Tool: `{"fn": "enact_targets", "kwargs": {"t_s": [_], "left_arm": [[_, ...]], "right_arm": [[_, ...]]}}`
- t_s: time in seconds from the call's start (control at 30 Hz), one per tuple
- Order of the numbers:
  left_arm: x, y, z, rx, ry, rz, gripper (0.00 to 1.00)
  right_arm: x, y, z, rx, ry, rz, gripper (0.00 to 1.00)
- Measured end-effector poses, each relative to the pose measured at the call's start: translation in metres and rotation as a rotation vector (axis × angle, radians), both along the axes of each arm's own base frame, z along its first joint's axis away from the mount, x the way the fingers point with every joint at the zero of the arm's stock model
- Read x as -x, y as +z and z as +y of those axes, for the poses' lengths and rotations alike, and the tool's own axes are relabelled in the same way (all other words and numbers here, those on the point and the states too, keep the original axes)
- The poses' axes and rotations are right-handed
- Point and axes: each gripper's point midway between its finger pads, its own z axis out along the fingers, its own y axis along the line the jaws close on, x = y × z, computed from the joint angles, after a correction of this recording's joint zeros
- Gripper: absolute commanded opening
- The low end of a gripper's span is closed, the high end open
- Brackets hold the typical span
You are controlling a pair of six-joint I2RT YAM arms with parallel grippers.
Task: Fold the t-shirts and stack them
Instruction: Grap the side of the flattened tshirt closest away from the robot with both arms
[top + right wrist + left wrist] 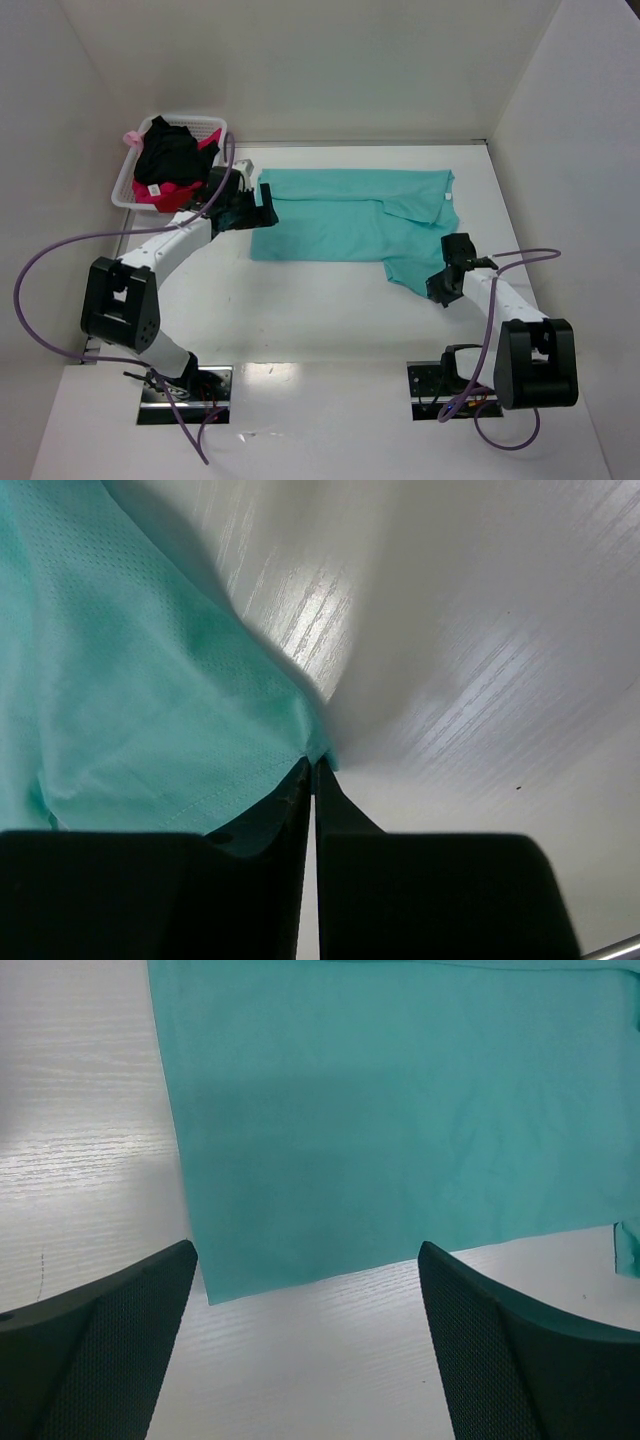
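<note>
The teal t-shirt [340,225] lies partly folded mid-desk [320,330]. The black t-shirt [165,155] and pink-red t-shirt [175,195] wait in the basket [215,125] at the far left. The right end effector [313,765] is clamped on the teal shirt's near-right corner, likely to carry it across. The left end effector [307,1260] hangs over the shirt's left edge, jaws wide apart, holding nothing.
</note>
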Motion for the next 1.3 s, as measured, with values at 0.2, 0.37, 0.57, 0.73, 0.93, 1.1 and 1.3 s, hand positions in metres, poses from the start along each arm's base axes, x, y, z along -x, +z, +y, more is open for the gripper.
{"fn": "enact_targets", "kwargs": {"t_s": [0.2,0.37,0.57,0.73,0.93,1.1,1.3], "left_arm": [[0.001,-0.01,-0.001,0.004,0.005,0.032,0.99],[0.003,-0.018,0.002,0.029,0.05,0.076,0.99],[0.009,-0.041,0.005,0.034,0.103,0.147,0.97],[0.017,-0.068,0.007,0.019,0.127,0.233,0.94],[0.019,-0.073,0.01,0.003,0.14,0.246,0.91],[0.019,-0.074,0.012,-0.004,0.15,0.25,0.86],[0.022,-0.083,0.013,-0.008,0.163,0.283,0.82]], "right_arm": [[-0.002,0.002,0.0,0.001,-0.001,-0.01,0.02],[-0.018,0.021,0.0,-0.001,-0.001,-0.084,0.02],[-0.031,0.039,0.0,-0.001,-0.001,-0.151,0.02],[-0.038,0.049,0.0,0.001,0.006,-0.179,0.02],[-0.045,0.058,0.0,0.004,0.013,-0.205,0.02],[-0.05,0.063,0.0,0.006,0.016,-0.221,0.02],[-0.054,0.068,0.0,0.006,0.016,-0.239,0.02]]}}
